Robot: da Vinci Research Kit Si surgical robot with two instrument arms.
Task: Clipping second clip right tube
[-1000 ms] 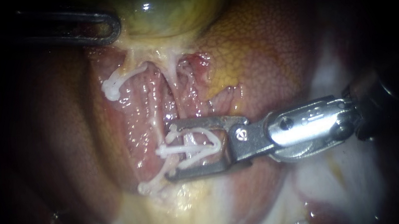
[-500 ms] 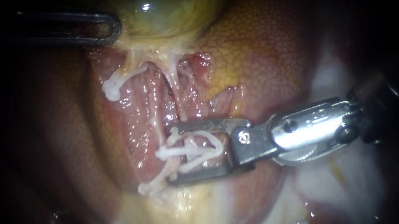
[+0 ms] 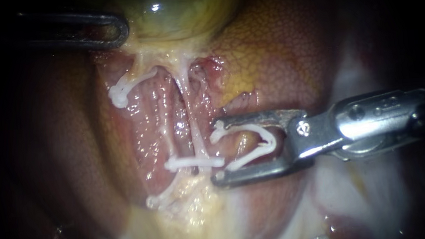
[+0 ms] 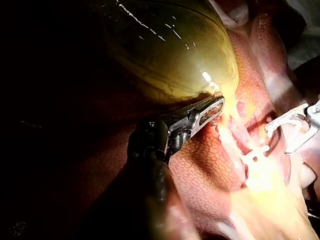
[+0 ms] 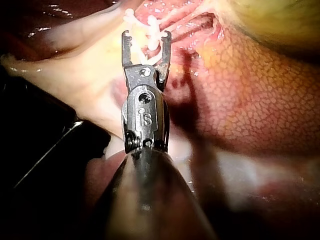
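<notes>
against the liver [image 3: 268,53], the right tube [image 3: 197,139] runs crosswise just ahead of my right instrument [image 3: 216,150], whose wide-apart jaws cradle an unclosed clip [image 3: 252,128], not yet around it.

1. My right instrument [image 3: 214,150] backs away to the right. One second ago its jaws straddled the right tube [image 3: 195,136], with both tips past the tube's left side. Both tips now stand just right of the tube and clear of it.
2. The instrument also sits slightly nearer the camera than before.
3. The open clip [image 3: 263,140] seated between the jaws travels with them. It no longer surrounds the tube.
4. The closed clip [image 3: 193,163] across the tube was overlapped by the jaws and the open clip. It now lies fully exposed, just left of the lower jaw tip.
</notes>
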